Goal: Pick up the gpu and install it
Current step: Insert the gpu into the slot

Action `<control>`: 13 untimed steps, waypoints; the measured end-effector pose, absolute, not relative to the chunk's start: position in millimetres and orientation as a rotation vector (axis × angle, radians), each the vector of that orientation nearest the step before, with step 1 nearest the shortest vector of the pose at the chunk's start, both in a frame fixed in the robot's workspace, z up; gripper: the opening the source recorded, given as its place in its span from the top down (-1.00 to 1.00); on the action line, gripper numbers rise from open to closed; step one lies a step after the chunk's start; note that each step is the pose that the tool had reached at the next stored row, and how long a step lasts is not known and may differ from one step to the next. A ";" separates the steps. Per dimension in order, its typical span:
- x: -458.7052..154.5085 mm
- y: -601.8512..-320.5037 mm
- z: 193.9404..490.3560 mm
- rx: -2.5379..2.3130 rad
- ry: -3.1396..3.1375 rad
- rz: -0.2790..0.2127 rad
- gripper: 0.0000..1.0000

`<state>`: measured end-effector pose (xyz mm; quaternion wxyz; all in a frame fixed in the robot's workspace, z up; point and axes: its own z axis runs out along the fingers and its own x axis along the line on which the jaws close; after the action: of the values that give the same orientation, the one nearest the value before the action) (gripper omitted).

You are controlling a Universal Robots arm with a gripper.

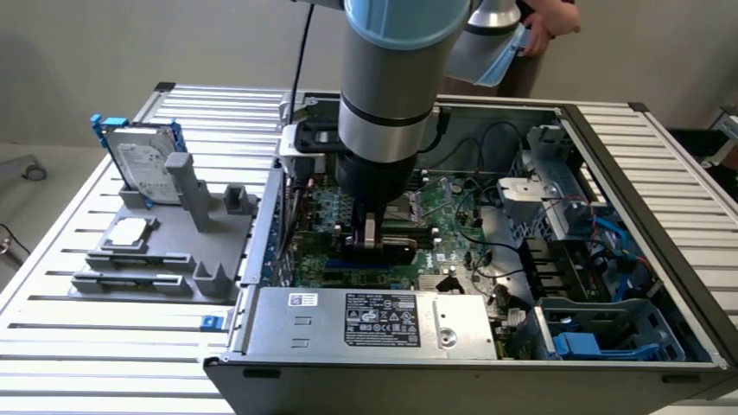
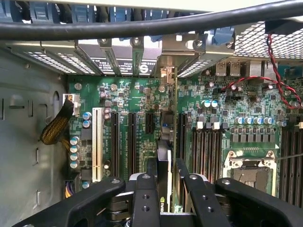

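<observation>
The gpu (image 2: 163, 151) is seen edge-on as a thin dark card standing upright between my fingers. Its far end reaches the silver bracket area (image 2: 166, 75) at the case's rear wall. My gripper (image 2: 165, 163) is shut on it, one black finger on each face. The card sits low over the green motherboard (image 2: 123, 109), in line with a long black expansion slot. In the exterior view my gripper (image 1: 372, 242) reaches down inside the open computer case (image 1: 576, 112), and the black gpu (image 1: 395, 253) shows just under it, close to the board. Whether the card's edge is in the slot is hidden.
A silver power supply (image 1: 369, 320) lies at the case's near side and a blue drive cage (image 1: 600, 333) at the exterior view's right. A hard drive in a blue frame (image 1: 144, 160) stands on a grey fixture (image 1: 162, 259) outside. A person's hand (image 1: 554, 17) is behind the case.
</observation>
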<state>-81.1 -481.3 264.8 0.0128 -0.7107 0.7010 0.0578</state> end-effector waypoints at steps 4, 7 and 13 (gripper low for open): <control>-81.1 -481.4 263.8 -2.219 2.187 0.188 0.47; -81.1 -481.3 262.6 -2.221 2.189 0.191 0.47; -81.1 -481.4 261.2 -2.227 2.189 0.194 0.47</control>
<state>-81.1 -481.4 261.2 0.0065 -0.7117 0.6997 0.0621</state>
